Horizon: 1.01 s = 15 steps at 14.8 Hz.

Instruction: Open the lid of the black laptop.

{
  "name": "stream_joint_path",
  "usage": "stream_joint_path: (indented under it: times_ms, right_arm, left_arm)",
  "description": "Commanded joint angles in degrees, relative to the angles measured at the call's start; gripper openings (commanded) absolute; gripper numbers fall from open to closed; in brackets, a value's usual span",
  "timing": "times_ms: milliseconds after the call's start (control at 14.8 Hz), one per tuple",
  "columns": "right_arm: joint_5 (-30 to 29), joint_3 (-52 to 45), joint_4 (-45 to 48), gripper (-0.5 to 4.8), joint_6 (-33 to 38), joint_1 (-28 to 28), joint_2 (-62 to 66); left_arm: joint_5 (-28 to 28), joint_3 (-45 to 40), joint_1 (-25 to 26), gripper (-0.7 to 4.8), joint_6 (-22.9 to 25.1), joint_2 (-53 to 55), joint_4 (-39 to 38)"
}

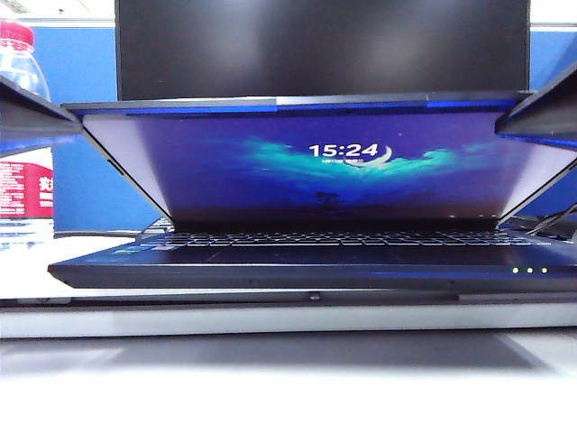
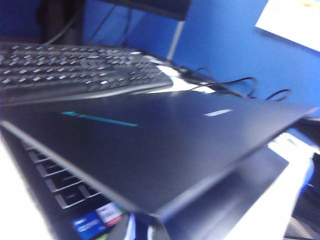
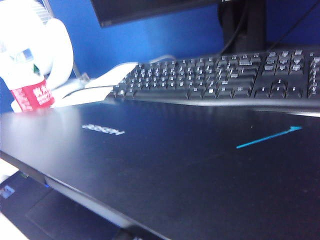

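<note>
Mid-lift of the lid (image 1: 297, 106): raised part way, hinged at the rear, front edge hanging over the keys, lit screen showing a clock reading 15:24. Outer face of the same lid seen in both wrist views, with a small logo and a thin blue-green streak. Black laptop (image 1: 297, 269) at the centre of the exterior view, on the table (image 1: 288, 379), green LEDs at 4 o'clock on its front edge.

Left gripper (image 1: 36, 117) at 9 o'clock, against the lid's left front corner; right gripper (image 1: 541, 113) at 3 o'clock, against the right front corner. Only dark wedge-like parts visible, probably fingers bracing the edge from either side. Opening width not readable: no fingertips in either wrist view, so hold or mere contact cannot be told.

Next move, by judgement: lift continued along the hinge arc, both corners raised evenly, until the screen stands past upright. Uneven pushing likely to twist the thin panel.

Behind, at 12 o'clock: monitor (image 1: 320, 45). Separate keyboard (image 3: 220, 75) behind the laptop; water bottle (image 1: 22, 135) at 9 o'clock.
</note>
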Motion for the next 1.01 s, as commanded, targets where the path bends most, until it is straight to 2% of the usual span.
stream_joint_path:
  times_ms: [68, 203, 676, 1013]
  right_arm:
    - [0.63, 0.94, 5.57, -0.06, -0.35, -0.04, -0.33]
    - [0.63, 0.94, 6.03, -0.06, -0.39, -0.04, -0.33]
    - [0.79, 0.96, 8.81, -0.06, -1.86, -0.92, -0.33]
    - [0.83, 0.96, 10.62, -0.06, -3.41, -2.27, -0.33]
  left_arm:
    - [-1.77, 0.48, 0.15, 0.53, 0.94, 1.73, 6.95]
    - [-3.04, 1.53, 0.15, 0.53, 0.96, 1.75, 9.35]
    - [-5.62, 4.92, 0.17, 0.53, 1.84, 1.81, 10.67]
    - [-6.93, 5.86, 0.17, 0.53, 4.13, 1.81, 11.74]
